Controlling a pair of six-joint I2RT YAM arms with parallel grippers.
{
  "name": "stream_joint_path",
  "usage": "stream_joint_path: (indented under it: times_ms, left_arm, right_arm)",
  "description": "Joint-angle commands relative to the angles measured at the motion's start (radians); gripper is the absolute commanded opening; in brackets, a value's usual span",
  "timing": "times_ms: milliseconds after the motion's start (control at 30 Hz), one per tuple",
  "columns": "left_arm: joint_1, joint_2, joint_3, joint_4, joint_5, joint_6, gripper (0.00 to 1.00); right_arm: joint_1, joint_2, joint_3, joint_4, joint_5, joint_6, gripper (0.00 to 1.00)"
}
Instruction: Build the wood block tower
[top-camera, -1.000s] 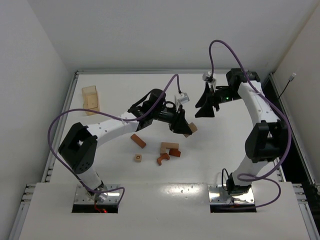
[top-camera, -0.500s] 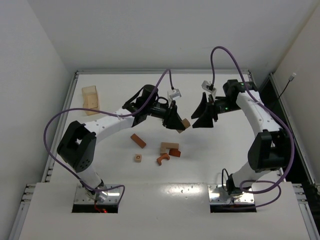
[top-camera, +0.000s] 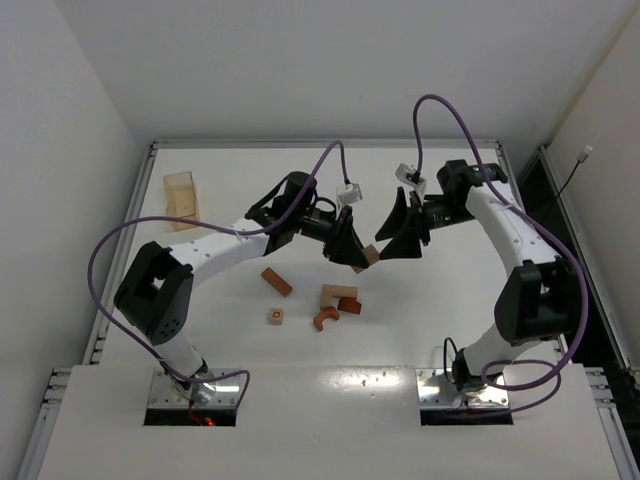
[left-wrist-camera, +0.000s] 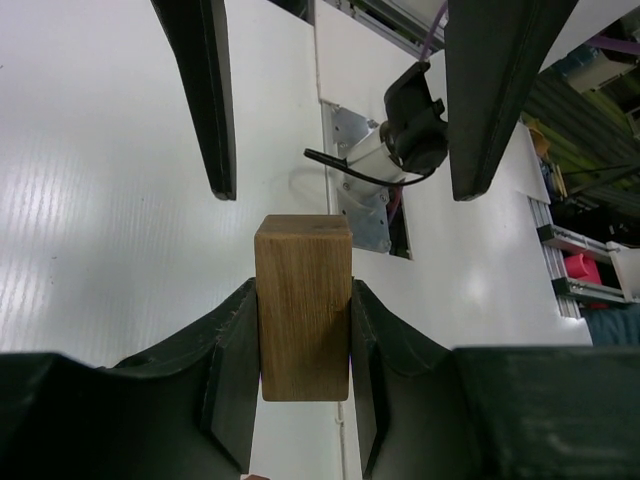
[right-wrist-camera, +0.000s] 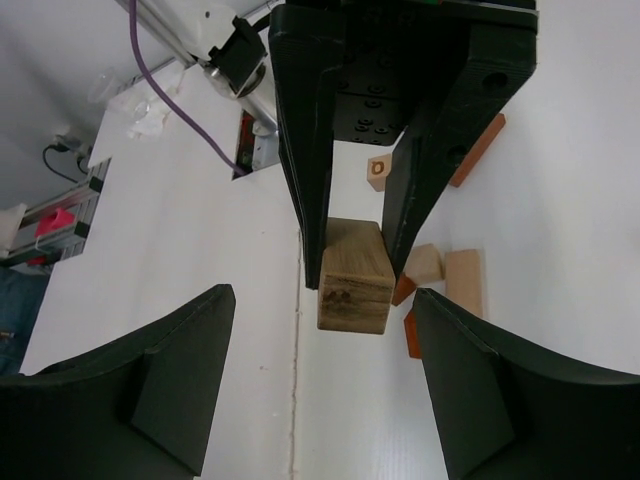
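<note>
My left gripper (top-camera: 352, 256) is shut on a brown wood block (top-camera: 370, 254) and holds it in the air above the table. In the left wrist view the block (left-wrist-camera: 303, 305) sticks out from between the fingers. My right gripper (top-camera: 392, 243) is open and faces the block's free end (right-wrist-camera: 352, 275), with its fingertips (left-wrist-camera: 222, 180) just short of it on either side. Loose blocks lie on the table below: a reddish bar (top-camera: 277, 281), a pale cube (top-camera: 275, 316), a reddish arch (top-camera: 325, 320), a pale L-shaped piece and a small reddish block.
A larger pale wooden box (top-camera: 181, 198) stands at the far left of the table. Both arms reach in over the table's middle. The purple cables loop above them.
My left gripper has carried the block a little to the left. My right gripper has moved left and down toward it, so its open jaws now face the block's end.
</note>
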Motion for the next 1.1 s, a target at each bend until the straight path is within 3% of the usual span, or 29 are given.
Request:
stream_joint_path:
  times_ms: [0, 433, 600, 733, 1067]
  left_arm:
    - [0.0, -0.033, -0.003, 0.069, 0.042, 0.007, 0.0]
    - [0.0, -0.053, 0.024, 0.112, -0.012, -0.036, 0.0]
    - [0.0, -0.053, 0.024, 0.112, -0.044, -0.036, 0.0]
    - [0.0, -0.053, 0.024, 0.103, -0.044, -0.036, 0.0]
    - [0.0, -0.053, 0.015, 0.094, -0.053, -0.007, 0.0]
  right_arm:
    - [0.025, 0.001, 0.008, -0.019, -0.039, -0.051, 0.69]
    - [0.052, 0.033, -0.003, 0.001, -0.01, -0.042, 0.66]
    - [0.052, 0.054, 0.006, -0.008, -0.01, -0.033, 0.51]
    - [0.052, 0.064, 0.017, -0.017, -0.01, -0.033, 0.44]
    - [0.052, 0.064, 0.026, -0.026, -0.039, -0.033, 0.4]
